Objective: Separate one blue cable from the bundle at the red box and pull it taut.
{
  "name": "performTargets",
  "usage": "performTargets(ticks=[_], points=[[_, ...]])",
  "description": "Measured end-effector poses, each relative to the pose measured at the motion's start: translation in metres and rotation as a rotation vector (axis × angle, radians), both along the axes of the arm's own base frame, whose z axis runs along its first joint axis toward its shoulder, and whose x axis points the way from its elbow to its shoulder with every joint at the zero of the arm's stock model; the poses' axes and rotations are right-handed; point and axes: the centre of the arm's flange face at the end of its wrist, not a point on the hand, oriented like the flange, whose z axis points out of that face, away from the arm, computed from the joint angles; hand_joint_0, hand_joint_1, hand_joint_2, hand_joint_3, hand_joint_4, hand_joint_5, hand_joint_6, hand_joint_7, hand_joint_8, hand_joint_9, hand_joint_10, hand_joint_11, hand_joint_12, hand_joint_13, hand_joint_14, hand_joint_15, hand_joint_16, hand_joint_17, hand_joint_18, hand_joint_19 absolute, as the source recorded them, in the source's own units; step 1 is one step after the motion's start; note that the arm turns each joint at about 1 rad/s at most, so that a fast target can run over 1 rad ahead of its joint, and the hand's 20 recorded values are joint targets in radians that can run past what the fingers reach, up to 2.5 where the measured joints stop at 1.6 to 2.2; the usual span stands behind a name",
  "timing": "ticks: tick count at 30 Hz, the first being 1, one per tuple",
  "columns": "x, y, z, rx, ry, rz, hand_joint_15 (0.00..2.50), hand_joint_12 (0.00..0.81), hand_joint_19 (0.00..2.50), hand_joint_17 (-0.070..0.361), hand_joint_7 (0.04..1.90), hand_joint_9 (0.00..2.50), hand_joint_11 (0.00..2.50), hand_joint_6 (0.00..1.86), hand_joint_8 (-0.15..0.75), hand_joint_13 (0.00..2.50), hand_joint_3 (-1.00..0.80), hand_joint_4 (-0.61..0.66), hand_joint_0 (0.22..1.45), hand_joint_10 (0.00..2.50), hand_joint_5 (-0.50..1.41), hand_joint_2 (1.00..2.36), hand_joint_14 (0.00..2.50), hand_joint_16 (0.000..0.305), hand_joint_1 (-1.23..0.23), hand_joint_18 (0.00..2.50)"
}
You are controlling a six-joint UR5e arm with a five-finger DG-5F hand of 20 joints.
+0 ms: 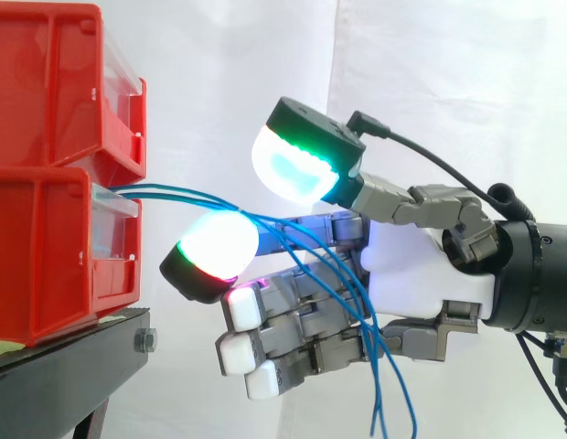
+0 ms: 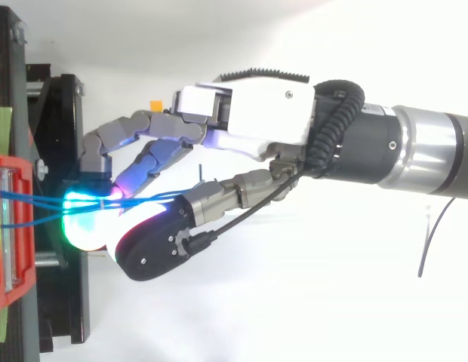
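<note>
Red bins [image 1: 46, 137]: at the far left of your side view you have two stacked, one on the other. The lower bin [image 1: 37, 265] has a clear front panel. From above you see it as a red edge [image 2: 11, 162] at the left border.
Black stand [image 1: 73, 352]: it carries the bins, and its edge juts out below the lower bin.
Blue cables [image 1: 187, 197]: you can trace several thin strands leaving the top of the lower bin's front. They run right and slightly downward as a loose fan and close into a bunch where they reach the hand. In your top view they show as near-parallel lines [image 2: 45, 202] going from the bin to the glowing pads. One strand stands apart from the others near the bin.
Finger pad [image 1: 215, 247]: glowing white with a green and magenta rim, it sits just under the bunch, and the cables lie across its top.
Thumb pad [image 1: 293, 165]: white and cyan with a green edge, it is poised above the bunch, and you can see a gap between it and the strands.
Hand [image 1: 421, 274]: it comes in from the right, loosely open. Its fingers are only gently bent, and nothing is pinched.
Cable ends [image 1: 393, 402]: past the pads the strands drape down across the lower fingers and hang slack toward the bottom edge.
White curtain [image 1: 219, 73]: it backs everything.
</note>
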Motion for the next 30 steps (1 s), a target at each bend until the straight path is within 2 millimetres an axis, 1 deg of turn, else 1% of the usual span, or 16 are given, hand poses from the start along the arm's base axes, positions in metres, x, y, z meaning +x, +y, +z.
performTargets(ticks=[3,5,9,15,23,25,30], points=[[0.001,-0.002,0.002,0.000,-0.003,0.004,0.62,0.370,0.69,0.091,1.03,0.85,0.78,0.72,0.299,0.82,-0.35,0.12,0.61,0.02,-0.17,1.01,0.02,0.040,-0.49,0.58],[0.001,-0.002,0.002,0.001,-0.003,0.005,0.63,0.371,0.70,0.091,1.03,0.86,0.78,0.72,0.301,0.82,-0.34,0.12,0.61,0.02,-0.17,1.01,0.02,0.041,-0.48,0.58],[0.001,-0.004,0.001,0.001,-0.001,0.006,0.63,0.376,0.71,0.094,1.04,0.85,0.78,0.71,0.304,0.82,-0.39,0.12,0.59,0.02,-0.17,1.01,0.02,0.042,-0.47,0.58],[0.002,-0.005,-0.007,0.002,0.009,0.008,0.64,0.381,0.71,0.096,1.06,0.85,0.78,0.69,0.309,0.83,-0.43,0.13,0.57,0.02,-0.17,1.01,0.02,0.043,-0.46,0.59],[0.001,-0.012,-0.010,0.002,0.018,0.005,0.64,0.382,0.71,0.098,1.07,0.86,0.78,0.69,0.309,0.83,-0.42,0.13,0.57,0.02,-0.17,1.01,0.02,0.043,-0.48,0.60],[0.001,-0.013,-0.011,0.001,0.019,0.005,0.64,0.380,0.71,0.097,1.06,0.85,0.79,0.69,0.309,0.84,-0.41,0.13,0.57,0.02,-0.17,1.01,0.02,0.043,-0.51,0.60],[0.001,-0.016,-0.011,0.001,0.021,0.003,0.65,0.378,0.71,0.098,1.06,0.85,0.78,0.69,0.307,0.84,-0.40,0.12,0.58,0.02,-0.17,1.01,0.02,0.043,-0.54,0.61]])
